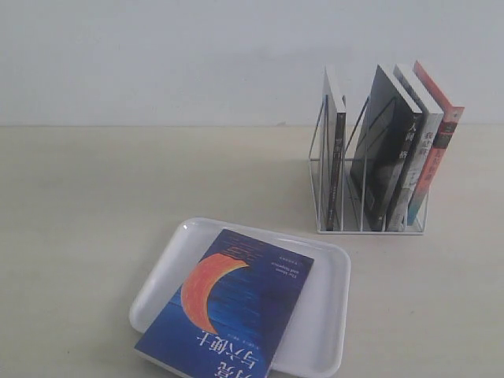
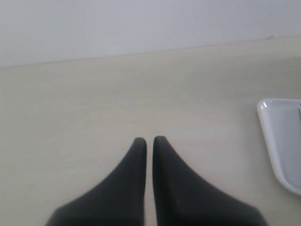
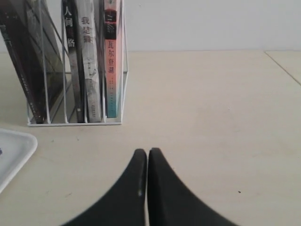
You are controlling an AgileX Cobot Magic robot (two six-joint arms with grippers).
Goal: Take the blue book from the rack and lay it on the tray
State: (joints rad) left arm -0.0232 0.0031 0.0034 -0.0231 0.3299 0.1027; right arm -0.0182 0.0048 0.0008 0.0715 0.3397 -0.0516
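Observation:
The blue book [image 1: 232,309] with its orange-red crescent lies flat, cover up, on the white tray [image 1: 327,315] at the front of the table; its near corner hangs over the tray's front rim. The white wire rack [image 1: 370,193] stands behind, to the right, holding other books. Neither arm shows in the exterior view. My left gripper [image 2: 148,140] is shut and empty over bare table, with a corner of the tray [image 2: 282,141] to one side. My right gripper [image 3: 147,151] is shut and empty, a little in front of the rack [image 3: 75,121].
The rack holds a thin dark book [image 1: 337,150] in its left slot, then a dark grey-black book [image 1: 390,150], a pale grey-white book [image 1: 421,134] and an orange-spined book [image 1: 441,142]. A pale wall backs the table.

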